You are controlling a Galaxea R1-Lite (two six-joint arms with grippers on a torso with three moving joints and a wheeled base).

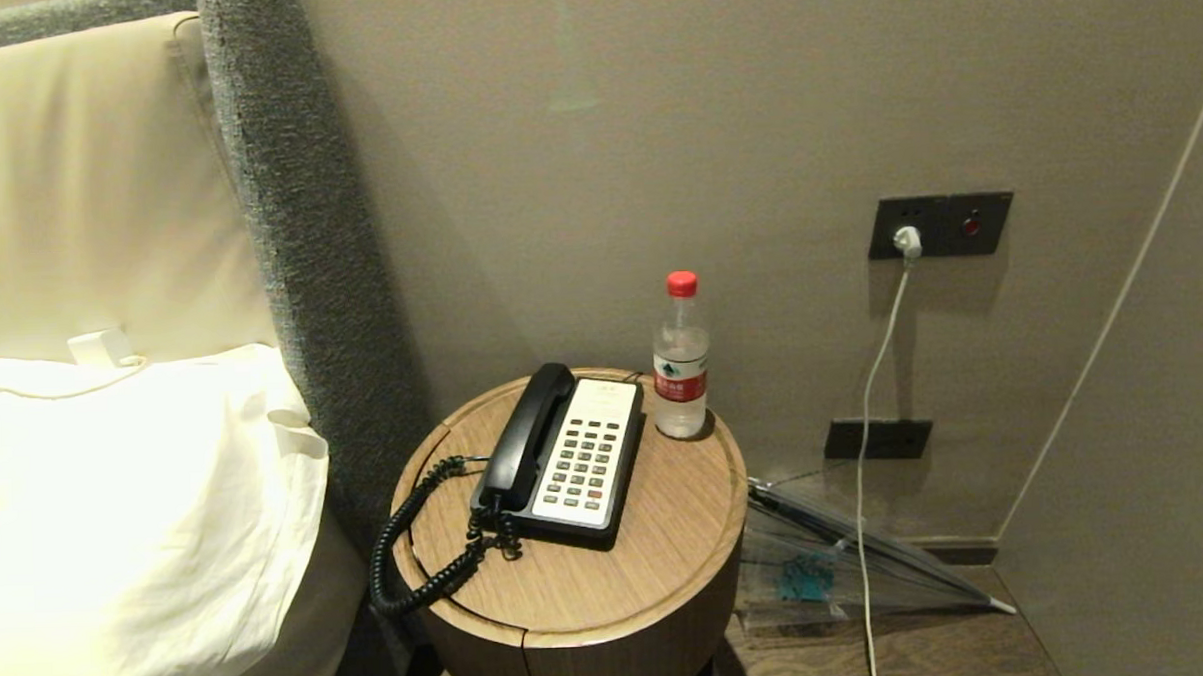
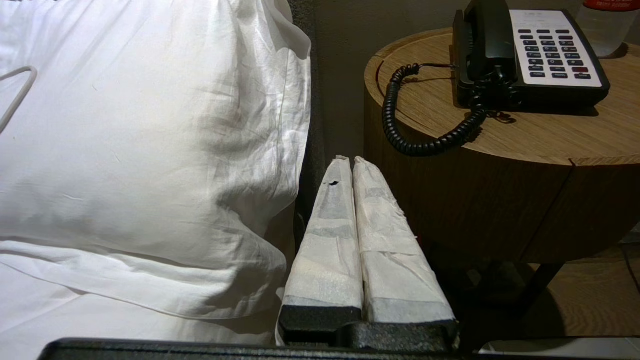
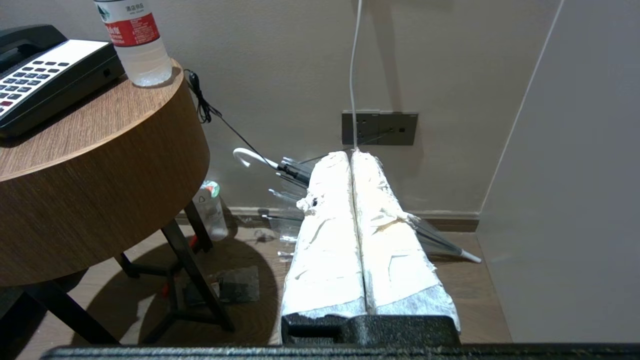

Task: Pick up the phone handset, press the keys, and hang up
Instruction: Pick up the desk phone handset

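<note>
The black phone handset point(image 1: 527, 436) point(image 2: 487, 42) rests in its cradle on the left side of the black-and-white phone base point(image 1: 584, 459) point(image 2: 555, 52) point(image 3: 45, 75), on a round wooden side table point(image 1: 660, 566). Its coiled black cord point(image 1: 409, 545) point(image 2: 400, 125) loops over the table's left edge. My left gripper point(image 2: 351, 161) hangs low between the bed and the table, shut and empty, its fingers wrapped in white. My right gripper point(image 3: 351, 154) is low to the right of the table, shut and empty. Neither gripper shows in the head view.
A water bottle point(image 1: 680, 360) point(image 3: 134, 42) with a red cap stands just right of the phone. A white pillow point(image 1: 117, 515) point(image 2: 150, 140) and grey headboard point(image 1: 297, 209) lie left. A clear umbrella point(image 1: 849, 559) point(image 3: 280, 170), another bottle point(image 3: 212, 207) and a white charger cable point(image 1: 869, 419) sit by the wall.
</note>
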